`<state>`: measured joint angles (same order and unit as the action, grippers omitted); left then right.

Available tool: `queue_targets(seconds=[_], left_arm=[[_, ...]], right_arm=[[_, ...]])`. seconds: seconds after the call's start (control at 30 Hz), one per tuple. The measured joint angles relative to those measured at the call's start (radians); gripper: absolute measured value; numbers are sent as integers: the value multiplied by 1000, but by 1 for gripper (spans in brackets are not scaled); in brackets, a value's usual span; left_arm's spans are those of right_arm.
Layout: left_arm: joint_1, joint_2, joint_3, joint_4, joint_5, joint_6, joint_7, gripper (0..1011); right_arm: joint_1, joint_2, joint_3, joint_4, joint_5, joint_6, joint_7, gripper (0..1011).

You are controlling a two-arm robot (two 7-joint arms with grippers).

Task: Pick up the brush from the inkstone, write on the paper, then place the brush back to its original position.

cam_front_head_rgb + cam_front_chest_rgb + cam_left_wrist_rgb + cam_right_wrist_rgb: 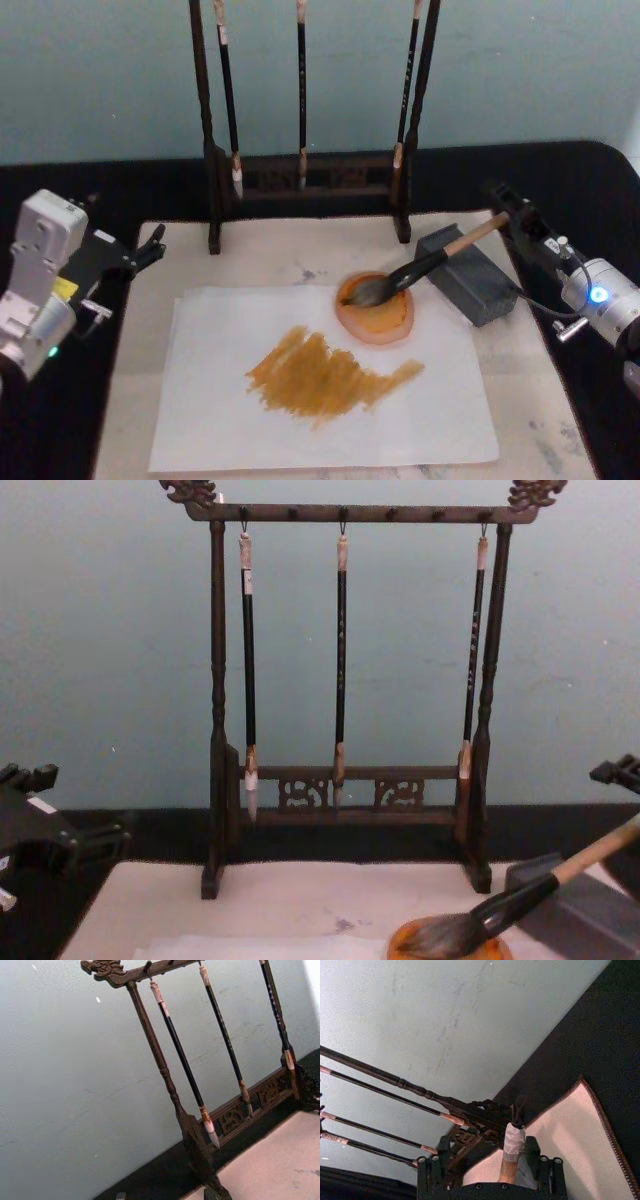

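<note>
The brush (430,262) lies slanted with its bristles in the round orange-brown inkstone (352,320) and its tan handle propped on a grey block (470,272). My right gripper (508,208) stands open at the handle's upper end. In the right wrist view the white end cap of the brush (514,1141) sits between the spread fingers (547,1165) without touching them. The paper (220,420) lies in front of the inkstone and carries a broad orange-brown stroke (320,375). My left gripper (152,243) is parked open at the mat's left edge.
A dark wooden rack (300,175) with three slim black brushes hanging from it stands across the back of the cream mat (540,400). Black tabletop surrounds the mat. The rack (340,800) shows in the chest view behind the brush's bristles (445,935).
</note>
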<state>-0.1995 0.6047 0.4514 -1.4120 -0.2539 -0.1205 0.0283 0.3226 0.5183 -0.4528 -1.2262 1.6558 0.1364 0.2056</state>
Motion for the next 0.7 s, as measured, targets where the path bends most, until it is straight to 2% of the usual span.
queue_targets(seconds=[0.1,0.3,0.6,0.7], left_arm=[[0,0,0,0,0,0,0,1010],[0,0,0,0,0,0,0,1009],[0,0,0,0,0,0,0,1010],[0,0,0,0,0,0,0,1010]], right_arm=[[0,0,0,0,0,0,0,994],[-3,3,-3,-7,-3,-2,-6,1000],[-43,33,-11,-93,-23,-38,-93,1000],[-74,57,-11,-153,-42,-58,-146,1000]])
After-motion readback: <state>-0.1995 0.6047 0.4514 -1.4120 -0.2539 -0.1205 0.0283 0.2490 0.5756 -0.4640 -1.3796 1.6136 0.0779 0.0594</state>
